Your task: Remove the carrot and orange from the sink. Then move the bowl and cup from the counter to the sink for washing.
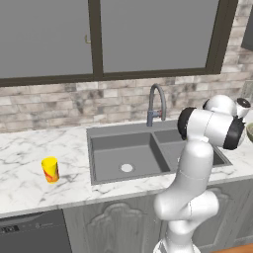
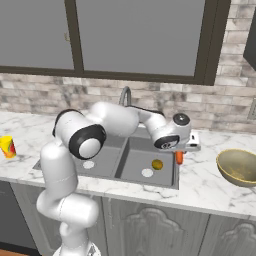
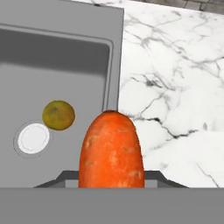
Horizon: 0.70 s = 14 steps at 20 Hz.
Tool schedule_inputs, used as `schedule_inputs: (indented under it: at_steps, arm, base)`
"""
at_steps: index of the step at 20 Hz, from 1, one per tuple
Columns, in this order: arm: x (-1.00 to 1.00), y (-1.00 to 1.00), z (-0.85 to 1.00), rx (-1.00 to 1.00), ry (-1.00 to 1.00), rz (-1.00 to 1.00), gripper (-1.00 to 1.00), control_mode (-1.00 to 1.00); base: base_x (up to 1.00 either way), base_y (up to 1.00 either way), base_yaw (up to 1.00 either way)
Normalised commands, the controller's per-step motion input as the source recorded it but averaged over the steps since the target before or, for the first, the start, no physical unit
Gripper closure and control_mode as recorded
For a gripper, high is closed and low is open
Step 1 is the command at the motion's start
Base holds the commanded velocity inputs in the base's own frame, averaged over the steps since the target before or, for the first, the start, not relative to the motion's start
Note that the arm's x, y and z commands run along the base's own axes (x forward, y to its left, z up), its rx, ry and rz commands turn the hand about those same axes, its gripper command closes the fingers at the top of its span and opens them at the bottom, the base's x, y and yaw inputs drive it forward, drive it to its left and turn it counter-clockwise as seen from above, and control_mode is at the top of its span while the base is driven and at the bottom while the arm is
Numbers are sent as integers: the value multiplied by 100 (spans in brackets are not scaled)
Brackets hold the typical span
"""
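My gripper (image 2: 179, 152) is shut on the carrot (image 2: 179, 158), a short orange-red stick that hangs point-down over the right rim of the dark grey sink (image 2: 134, 166). In the hand view the carrot (image 3: 111, 151) stands large in front, over the line where the sink (image 3: 65, 65) meets the counter (image 3: 175, 87). The orange (image 2: 157, 164), a dull olive-yellow ball, lies in the right basin beside the pale drain; the orange (image 3: 58, 115) lies left of the carrot. The tan bowl (image 2: 239, 166) sits on the counter right of the sink. The yellow cup (image 1: 50, 169) stands on the counter left of the sink.
A tall arched grey faucet (image 1: 156, 103) rises behind the sink's middle. A brick wall and dark window frames back the counter. My white arm reaches across the sink (image 1: 106, 163) from the front. Bare marble lies between the sink's right rim and the bowl.
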Motion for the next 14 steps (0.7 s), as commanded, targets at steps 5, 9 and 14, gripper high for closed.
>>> schedule_inputs:
  at_steps: [5,9,14]
  arm:
    - [10,-38,-19,0,0,0,100,-100]
    - [8,-42,-16,0,0,-1,100,-100]
    - [12,-45,-13,0,1,-2,100,-100]
  base:
    - [0,0,0]
    - [0,0,0]
    - [0,0,0]
